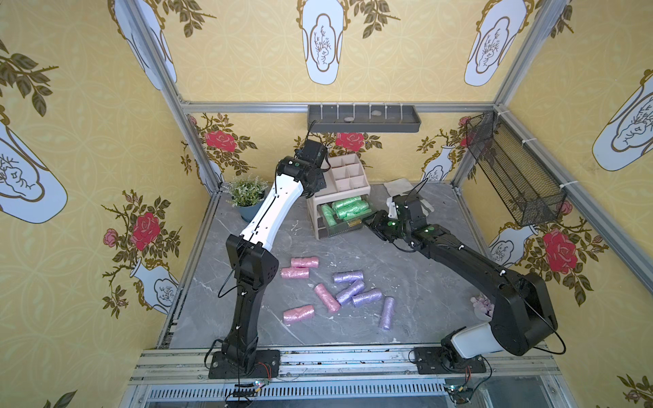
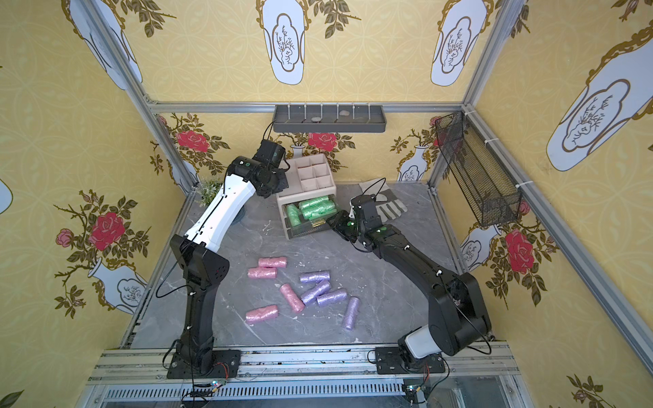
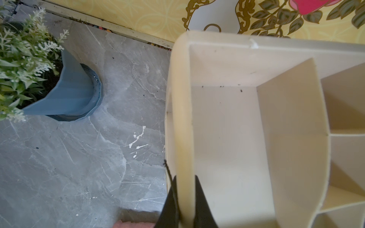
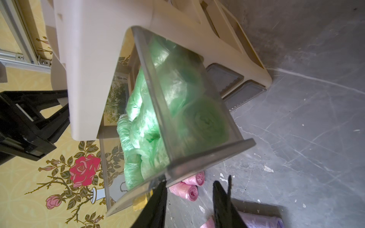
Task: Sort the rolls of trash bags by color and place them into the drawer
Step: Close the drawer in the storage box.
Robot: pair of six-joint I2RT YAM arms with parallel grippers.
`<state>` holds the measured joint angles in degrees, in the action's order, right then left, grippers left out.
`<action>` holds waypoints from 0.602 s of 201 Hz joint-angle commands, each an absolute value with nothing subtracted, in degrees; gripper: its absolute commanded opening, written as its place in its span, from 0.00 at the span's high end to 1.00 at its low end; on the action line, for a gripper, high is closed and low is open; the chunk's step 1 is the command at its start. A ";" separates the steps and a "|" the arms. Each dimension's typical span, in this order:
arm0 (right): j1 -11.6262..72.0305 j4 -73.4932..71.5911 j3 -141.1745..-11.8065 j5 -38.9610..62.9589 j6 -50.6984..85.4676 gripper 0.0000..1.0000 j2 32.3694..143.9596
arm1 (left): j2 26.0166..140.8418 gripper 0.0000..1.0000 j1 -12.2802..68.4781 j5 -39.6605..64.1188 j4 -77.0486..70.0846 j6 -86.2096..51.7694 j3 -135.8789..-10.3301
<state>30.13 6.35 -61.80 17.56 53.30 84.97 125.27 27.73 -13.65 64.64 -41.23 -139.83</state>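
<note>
The drawer chest (image 1: 313,212) is beige and stands at the back of the table. Its top drawer (image 1: 348,229) is pulled out and holds several green rolls (image 1: 348,208) (image 2: 314,208) (image 4: 150,126). My left gripper (image 3: 185,197) is shut on the side wall of the chest's top tray (image 3: 181,118). My right gripper (image 4: 189,197) (image 1: 365,220) is open, with one finger (image 4: 158,199) against the drawer front (image 4: 197,159) by the gold handle (image 4: 141,201). Several pink rolls (image 1: 298,314) (image 2: 272,262) and several lilac-purple rolls (image 1: 349,292) (image 2: 348,312) lie loose mid-table.
A potted plant (image 1: 247,196) (image 3: 65,92) stands left of the chest. A grey-white glove (image 2: 388,206) lies behind my right wrist. On the walls hang a grey tray (image 1: 364,118) and a black mesh basket (image 1: 512,173). A lilac flower cluster (image 1: 482,305) sits by my right arm's base.
</note>
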 commanded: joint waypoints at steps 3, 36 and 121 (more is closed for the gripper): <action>29.36 2.02 -63.86 18.22 52.65 0.60 86.68 | 126.05 1.00 27.86 -10.78 66.63 -41.22 -138.03; 29.42 1.34 -66.54 18.93 52.66 0.60 89.94 | 125.52 1.00 27.87 -10.64 66.09 -41.22 -136.94; 32.67 0.17 -70.77 20.21 52.83 0.60 93.92 | 124.98 1.00 27.95 -10.57 65.76 -41.13 -135.75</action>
